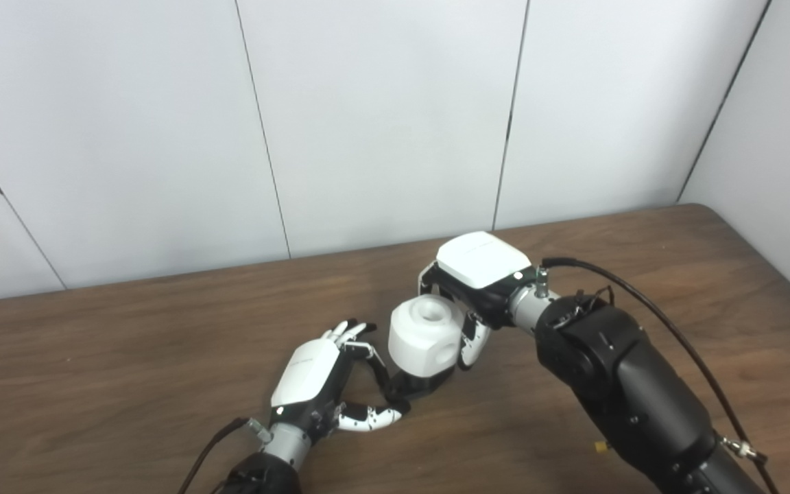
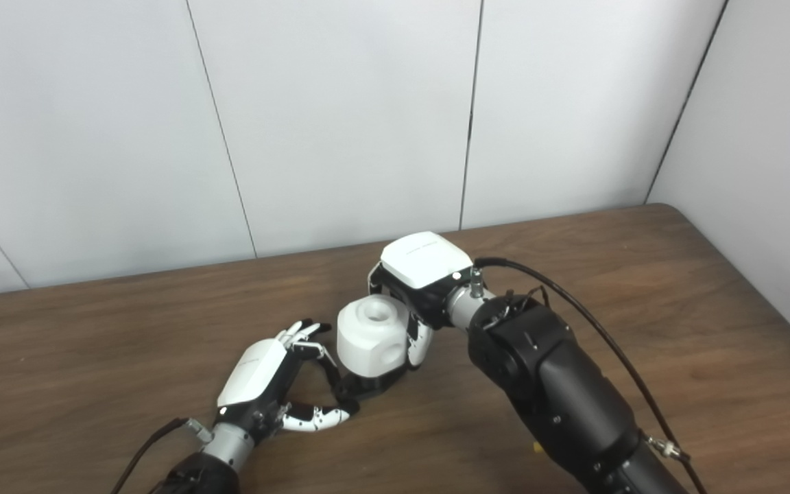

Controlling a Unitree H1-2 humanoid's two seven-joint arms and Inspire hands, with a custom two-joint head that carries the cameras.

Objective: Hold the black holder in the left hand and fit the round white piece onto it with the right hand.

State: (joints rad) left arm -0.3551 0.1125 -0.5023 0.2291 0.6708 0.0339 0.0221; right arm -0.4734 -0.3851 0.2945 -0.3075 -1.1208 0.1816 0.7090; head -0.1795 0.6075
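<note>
While left robot hand (image 1: 316, 384) grips black holder (image 1: 414, 384), round white piece (image 1: 426, 337) sits atop.

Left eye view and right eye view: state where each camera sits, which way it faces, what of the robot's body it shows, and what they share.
Left eye view: on the head, looking down and forward at the wooden table and wall; both arms enter from below.
Right eye view: beside it, slightly to the right, so everything sits further left in the picture; same arms visible.
Shared: the left hand at the black holder, the right hand on the round white piece above it.
</note>
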